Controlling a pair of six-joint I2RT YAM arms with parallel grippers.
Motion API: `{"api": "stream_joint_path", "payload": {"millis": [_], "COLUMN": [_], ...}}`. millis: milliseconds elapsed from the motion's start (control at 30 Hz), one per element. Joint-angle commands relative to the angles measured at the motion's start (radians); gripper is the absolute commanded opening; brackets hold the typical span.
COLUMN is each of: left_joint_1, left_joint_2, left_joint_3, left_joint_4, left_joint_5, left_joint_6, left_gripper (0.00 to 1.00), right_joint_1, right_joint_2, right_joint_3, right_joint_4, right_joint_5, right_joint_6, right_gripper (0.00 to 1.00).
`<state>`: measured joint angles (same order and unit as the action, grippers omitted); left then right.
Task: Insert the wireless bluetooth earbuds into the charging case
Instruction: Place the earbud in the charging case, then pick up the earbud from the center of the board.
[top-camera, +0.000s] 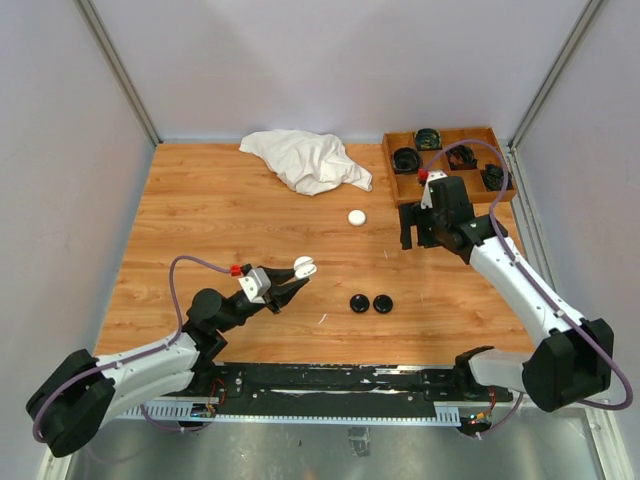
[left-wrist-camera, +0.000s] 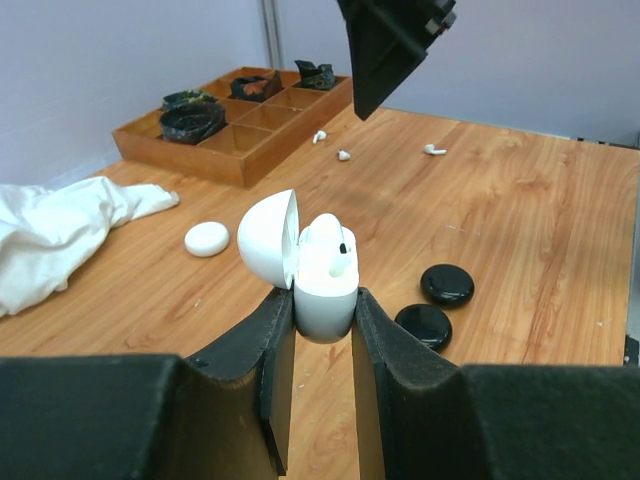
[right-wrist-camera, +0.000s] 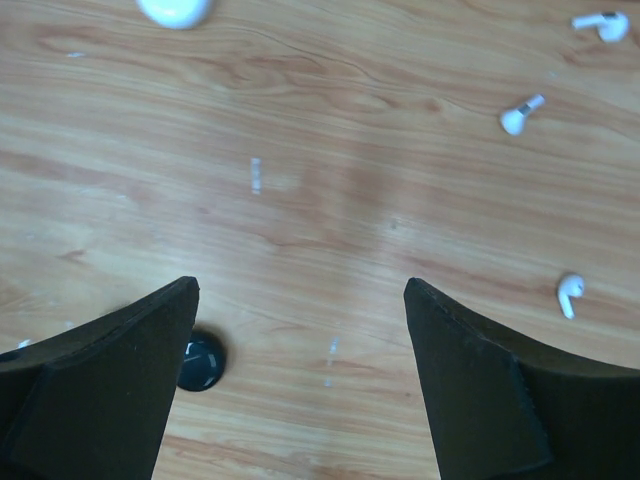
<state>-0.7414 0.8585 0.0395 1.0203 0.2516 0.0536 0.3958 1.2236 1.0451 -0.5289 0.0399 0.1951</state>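
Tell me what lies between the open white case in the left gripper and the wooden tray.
A round white case lies between the open case and the tray; the top view shows it.

Glossy plastic charging case (left-wrist-camera: 325, 295), wood-grain table (top-camera: 200, 220)

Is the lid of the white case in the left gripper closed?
No, the lid of the white case stands swung open on its hinge.

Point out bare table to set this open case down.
Widest: the left side of the table, between cloth and left arm. Also the strip between the white puck and black pucks. Crowded before the tray: loose earbuds, right pincer.
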Motion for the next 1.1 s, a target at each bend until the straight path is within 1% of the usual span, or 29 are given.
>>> {"api": "stream_joint_path", "payload": {"millis": [0,233,333,400,467,633,733,900,1067], "left_joint_1": [0.005,0.005,0.005,0.005,0.005,0.005,0.005,0.005,0.005], "left_joint_2": [-0.049,-0.088,-0.099,-0.102,-0.106,-0.114,-0.117,-0.118,-0.113], "left_joint_3": [0.004,0.005,0.004,0.002,0.003,0.002,-0.002,-0.004,-0.004], "left_joint_4": [-0.018,-0.046,-0.049,-0.049,-0.052,-0.056,-0.048,-0.046,-0.042], "left_joint_5": [0.030,0.040,0.051,0.054,0.055,0.060,0.063,0.063,0.065], "left_joint_6": [0.023,0.032,0.035,0.034,0.035,0.037,0.038,0.039,0.039], "left_gripper": [0.00,0.00,0.00,0.00,0.00,0.00,0.00,0.00,0.00], "right_joint_1": [-0.124,-0.339,-0.432,-0.495,-0.540,-0.604,-0.626,-0.652,-0.659], "right_joint_2": [0.041,0.113,0.148,0.175,0.212,0.328,0.378,0.439,0.475], "right_joint_3": [-0.027,-0.074,-0.082,-0.083,-0.078,-0.050,-0.030,-0.005,0.010], "right_joint_4": [-0.026,0.011,0.027,0.045,0.058,0.085,0.085,0.063,0.035], "right_joint_5": [-0.003,-0.021,-0.054,-0.107,-0.125,-0.162,-0.149,-0.128,-0.120], "right_joint_6": [-0.044,-0.046,-0.034,-0.022,-0.020,-0.026,-0.040,-0.084,-0.120], "right_gripper": [0.85,0.84,0.83,0.82,0.81,0.81,0.80,0.72,0.67]}}
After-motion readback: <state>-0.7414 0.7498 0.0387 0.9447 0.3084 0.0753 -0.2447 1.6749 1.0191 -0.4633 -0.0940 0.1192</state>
